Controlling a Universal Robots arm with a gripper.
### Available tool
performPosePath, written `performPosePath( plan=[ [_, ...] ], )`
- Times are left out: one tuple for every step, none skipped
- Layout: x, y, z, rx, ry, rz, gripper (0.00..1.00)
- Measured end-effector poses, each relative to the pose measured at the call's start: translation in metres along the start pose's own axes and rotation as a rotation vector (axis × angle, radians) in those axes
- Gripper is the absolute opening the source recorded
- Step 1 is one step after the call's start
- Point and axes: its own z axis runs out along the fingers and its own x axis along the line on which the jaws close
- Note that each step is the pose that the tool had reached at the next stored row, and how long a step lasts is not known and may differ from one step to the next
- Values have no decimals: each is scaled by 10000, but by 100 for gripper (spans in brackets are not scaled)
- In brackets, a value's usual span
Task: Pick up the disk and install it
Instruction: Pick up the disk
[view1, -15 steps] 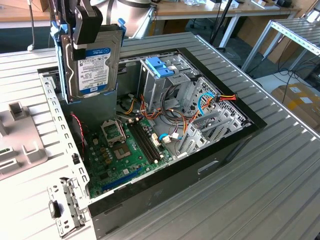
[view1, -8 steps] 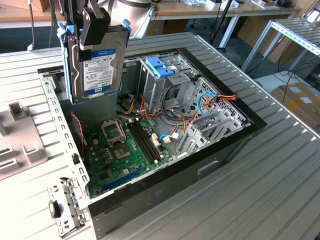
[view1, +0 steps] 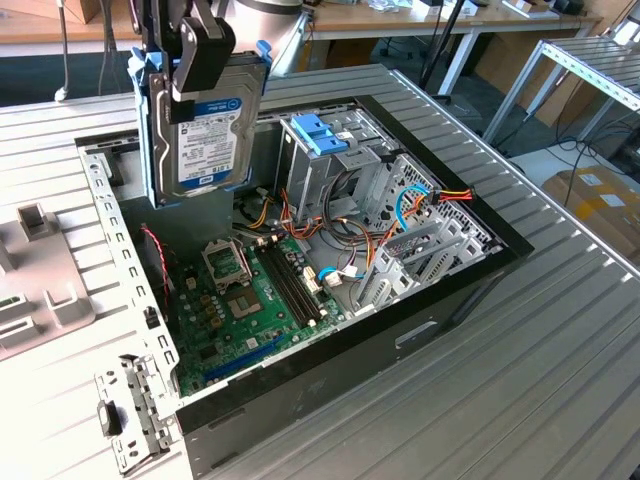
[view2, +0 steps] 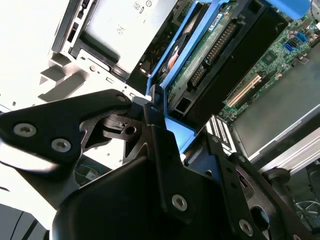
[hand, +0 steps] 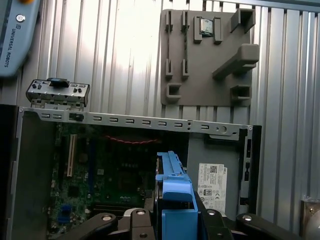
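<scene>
The gripper (view1: 197, 68) has its fingers clamped on the top edge of the disk (view1: 207, 135) and holds it in the air, upright, over the rear corner of the open case (view1: 450, 290) on the exterior view's left. One black finger (view1: 205, 50) lies across the disk's upper face. The disk is a flat silver-metal slab with a white and blue label facing the exterior camera, and it sits in a light-blue plastic frame that runs along its sides and lower edge. In the second wrist view the disk (view2: 210, 45) appears edge-on, its green circuit-board underside and dark body trimmed in blue, gripped between the fingers (view2: 152, 107). In the first wrist view the blue frame (hand: 175, 195) stands between the finger links, over the board (hand: 115, 175). Below the disk the case lies on a ribbed table (view1: 560, 380), with the drive cage (view1: 330, 160) near its middle.
</scene>
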Motion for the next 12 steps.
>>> performPosePath(
  plan=[
    [3, -8, 0, -1, 0, 0, 37],
    [6, -14, 0, -1, 0, 0, 37],
    [14, -31, 0, 0, -1, -1, 37],
    [20, -44, 1, 0, -2, -1, 37],
    [29, -57, 0, 0, -2, 0, 37],
    [37, -67, 0, 0, -3, -1, 37],
    [47, -78, 0, 0, -1, 0, 37],
    [54, -85, -1, -1, -1, 0, 37],
    [60, -89, 0, -1, -2, -1, 37],
    [66, -95, -1, -1, -1, 0, 37],
    [72, -99, -1, -1, -2, 0, 37],
    [80, -104, -1, -1, -2, -1, 37]
  ],
)
